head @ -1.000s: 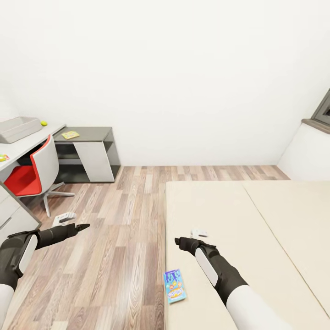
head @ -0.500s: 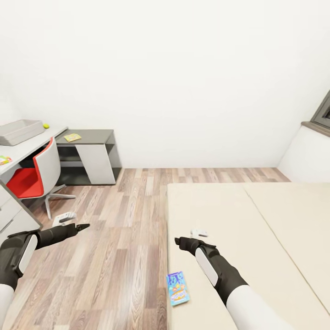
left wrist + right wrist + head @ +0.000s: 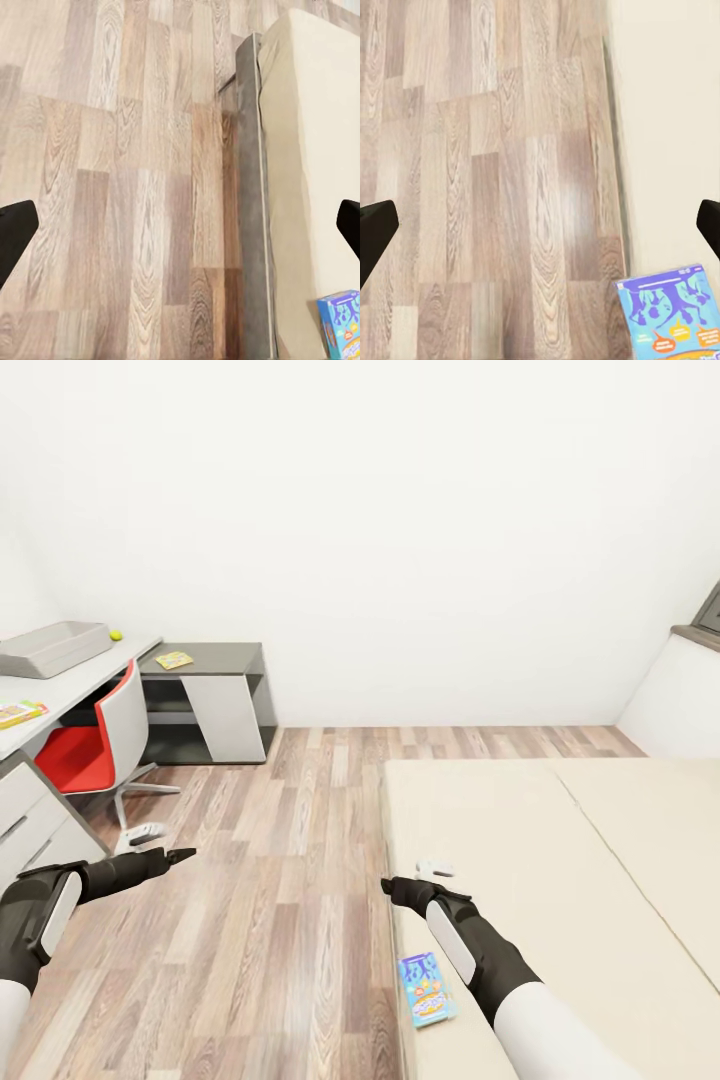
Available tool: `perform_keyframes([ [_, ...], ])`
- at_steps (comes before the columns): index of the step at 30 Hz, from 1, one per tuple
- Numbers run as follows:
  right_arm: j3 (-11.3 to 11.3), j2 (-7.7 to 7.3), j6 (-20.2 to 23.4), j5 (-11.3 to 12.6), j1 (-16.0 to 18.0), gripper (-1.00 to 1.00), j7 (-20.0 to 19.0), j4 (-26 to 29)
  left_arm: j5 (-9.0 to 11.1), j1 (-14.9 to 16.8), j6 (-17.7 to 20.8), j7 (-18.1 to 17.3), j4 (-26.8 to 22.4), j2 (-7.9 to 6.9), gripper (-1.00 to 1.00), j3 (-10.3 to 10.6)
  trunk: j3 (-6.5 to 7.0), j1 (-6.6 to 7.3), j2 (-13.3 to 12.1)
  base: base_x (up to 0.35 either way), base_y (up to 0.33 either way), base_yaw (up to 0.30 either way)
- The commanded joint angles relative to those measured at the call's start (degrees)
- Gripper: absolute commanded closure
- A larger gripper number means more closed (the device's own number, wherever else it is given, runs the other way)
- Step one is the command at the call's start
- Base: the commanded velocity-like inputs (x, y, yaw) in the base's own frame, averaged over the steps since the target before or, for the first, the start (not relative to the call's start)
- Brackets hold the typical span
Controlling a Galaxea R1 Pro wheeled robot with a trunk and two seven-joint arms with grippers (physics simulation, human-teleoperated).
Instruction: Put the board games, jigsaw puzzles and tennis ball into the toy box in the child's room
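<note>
Right gripper (image 3: 432, 874) hangs spread and empty over the bed (image 3: 560, 860), the blue board game (image 3: 427, 989) lying at its six o'clock on the mattress edge, but the move underway is leftward, away from it: next, go on toward the desk.

Wood-plank floor (image 3: 127, 195) in mixed tan and pale brown boards spreads beneath the left end effector (image 3: 180, 232), whose two dark fingertips (image 3: 15, 232) show at opposite edges of the picture, set wide apart with nothing between them. Beside the floor runs the bed (image 3: 307, 150): a dark-grey frame (image 3: 247, 225) along its side and a plain beige mattress on top. A blue board game (image 3: 341, 324) with cartoon print lies flat on the mattress near its edge, partly cut off by the picture border.
</note>
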State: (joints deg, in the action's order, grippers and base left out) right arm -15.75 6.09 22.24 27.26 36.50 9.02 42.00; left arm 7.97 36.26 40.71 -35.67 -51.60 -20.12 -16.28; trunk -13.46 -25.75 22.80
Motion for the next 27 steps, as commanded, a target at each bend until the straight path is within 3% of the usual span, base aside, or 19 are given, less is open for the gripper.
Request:
perform_keyframes([
  [1,-0.2,-0.02,0.2,0.6,0.0,-1.0,0.6,0.1,0.4,0.0,0.4,0.0,0.0,-0.01,-1.0,-0.1,-0.11,-0.03,0.1,0.0,0.286,0.0],
  [27,-0.4,0.07,0.2,0.7,0.0,-1.0,0.6,0.2,0.4,0.0,0.4,0.0,0.0,-0.06,-1.0,-0.1,-0.11,-0.03,0.1,0.0,0.287,0.0],
])
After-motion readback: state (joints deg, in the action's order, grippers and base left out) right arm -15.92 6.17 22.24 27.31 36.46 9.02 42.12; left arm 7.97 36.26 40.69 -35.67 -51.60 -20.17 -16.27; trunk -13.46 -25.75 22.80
